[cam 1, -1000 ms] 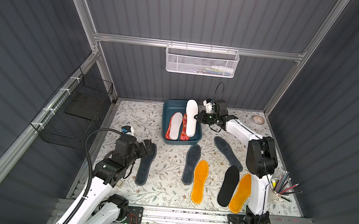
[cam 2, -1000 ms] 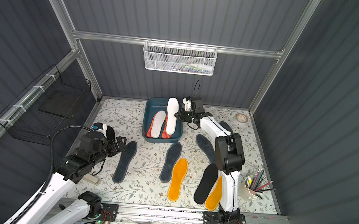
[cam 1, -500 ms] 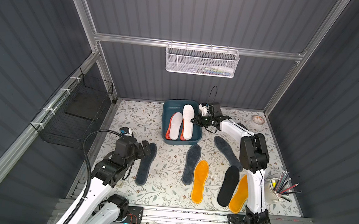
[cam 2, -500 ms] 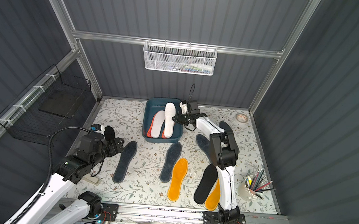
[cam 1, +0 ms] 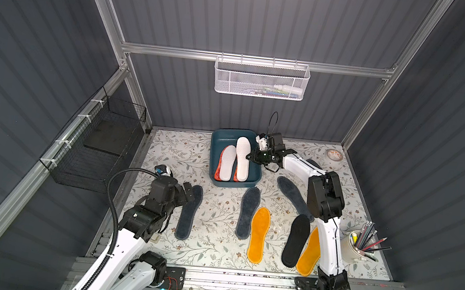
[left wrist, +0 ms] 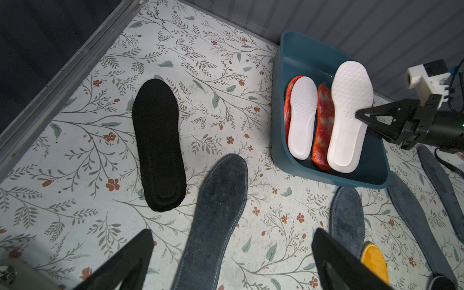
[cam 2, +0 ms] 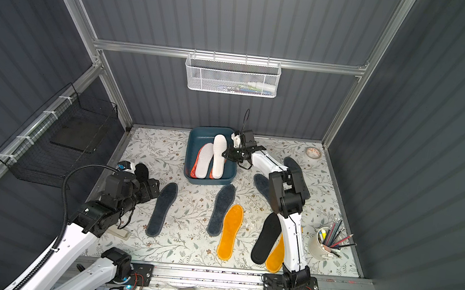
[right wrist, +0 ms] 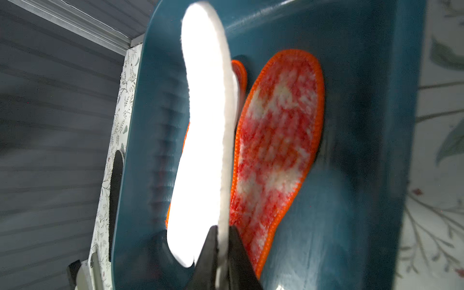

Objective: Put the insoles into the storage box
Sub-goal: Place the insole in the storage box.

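The teal storage box [cam 1: 226, 139] [cam 2: 199, 139] [left wrist: 301, 57] [right wrist: 351, 75] stands at the back of the table. In it lie a white insole [cam 1: 228, 163] and mottled red-orange insoles [left wrist: 325, 120] [right wrist: 276, 138]. My right gripper [cam 1: 249, 157] [cam 2: 225, 154] [left wrist: 357, 116] [right wrist: 222, 231] is shut on the edge of a second white insole [cam 1: 242, 158] [left wrist: 349, 113] [right wrist: 206, 125], held over the box's right side. My left gripper [cam 1: 189, 192] [cam 2: 153, 187] [left wrist: 232, 236] hangs open above a dark grey-blue insole [cam 1: 190, 214] [left wrist: 218, 213].
Loose on the floral mat are a black insole [left wrist: 158, 150], grey ones [cam 1: 247, 212] [cam 1: 291, 193], orange-yellow ones [cam 1: 258, 233] [cam 1: 309, 255] and another black one [cam 1: 296, 240]. A pencil cup [cam 1: 357, 248] stands front right and a tape roll [cam 1: 334, 155] back right. Wire baskets [cam 1: 261, 79] [cam 1: 102, 143] hang on the walls.
My right gripper has carried the white insole leftward and down, from above the box's back right rim to beside the other white insole. The left arm has barely shifted.
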Controlling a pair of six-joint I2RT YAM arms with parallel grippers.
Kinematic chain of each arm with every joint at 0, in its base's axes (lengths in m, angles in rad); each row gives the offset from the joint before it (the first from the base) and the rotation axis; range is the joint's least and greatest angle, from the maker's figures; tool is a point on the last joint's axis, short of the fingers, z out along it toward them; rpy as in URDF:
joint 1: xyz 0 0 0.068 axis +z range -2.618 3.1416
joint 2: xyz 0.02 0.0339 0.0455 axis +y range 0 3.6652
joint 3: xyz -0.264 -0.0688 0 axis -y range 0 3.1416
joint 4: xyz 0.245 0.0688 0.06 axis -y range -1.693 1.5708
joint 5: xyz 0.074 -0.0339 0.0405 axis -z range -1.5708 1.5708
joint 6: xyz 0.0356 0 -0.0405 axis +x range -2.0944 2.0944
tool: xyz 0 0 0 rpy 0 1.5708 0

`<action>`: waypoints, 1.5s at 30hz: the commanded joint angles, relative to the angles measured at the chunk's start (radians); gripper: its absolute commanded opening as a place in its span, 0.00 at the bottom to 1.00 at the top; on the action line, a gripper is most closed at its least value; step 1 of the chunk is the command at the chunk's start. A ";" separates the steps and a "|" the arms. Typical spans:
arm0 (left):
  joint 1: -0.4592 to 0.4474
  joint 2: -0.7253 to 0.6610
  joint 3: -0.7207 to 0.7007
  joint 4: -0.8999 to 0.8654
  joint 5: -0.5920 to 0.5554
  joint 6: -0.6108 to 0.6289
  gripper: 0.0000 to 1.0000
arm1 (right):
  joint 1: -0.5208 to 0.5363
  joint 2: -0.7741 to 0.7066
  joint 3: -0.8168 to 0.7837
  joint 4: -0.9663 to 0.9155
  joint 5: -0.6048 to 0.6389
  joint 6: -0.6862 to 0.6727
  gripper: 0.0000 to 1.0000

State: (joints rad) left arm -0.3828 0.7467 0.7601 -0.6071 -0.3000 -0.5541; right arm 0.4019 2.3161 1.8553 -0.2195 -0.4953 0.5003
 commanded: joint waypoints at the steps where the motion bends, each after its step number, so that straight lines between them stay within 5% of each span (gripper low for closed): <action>1: 0.001 0.006 0.019 -0.014 -0.016 -0.013 1.00 | 0.004 0.025 0.048 -0.064 0.017 -0.030 0.16; 12: 0.001 0.064 0.029 -0.026 -0.033 -0.031 1.00 | 0.007 -0.062 0.041 -0.105 0.056 -0.077 0.57; 22: 0.001 0.115 0.031 -0.012 -0.051 -0.045 1.00 | 0.008 -0.500 -0.285 0.141 0.141 -0.070 0.92; 27: 0.001 0.156 0.031 0.021 -0.037 -0.055 1.00 | 0.010 -0.768 -0.623 0.357 0.220 -0.018 0.98; 32: 0.001 0.205 0.031 0.048 -0.028 -0.059 1.00 | 0.024 -0.929 -0.812 0.338 0.308 -0.025 0.99; 40: 0.022 0.328 0.071 0.048 -0.040 -0.057 0.99 | 0.027 -1.040 -0.945 0.231 0.383 -0.015 0.99; 45: 0.110 0.393 0.093 0.078 0.066 -0.049 0.93 | 0.026 -1.081 -1.000 0.212 0.397 -0.020 0.99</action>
State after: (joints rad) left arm -0.3134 1.1202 0.8185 -0.5453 -0.2970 -0.6056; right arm 0.4255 1.2594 0.8822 0.0193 -0.1303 0.4755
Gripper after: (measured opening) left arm 0.942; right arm 0.988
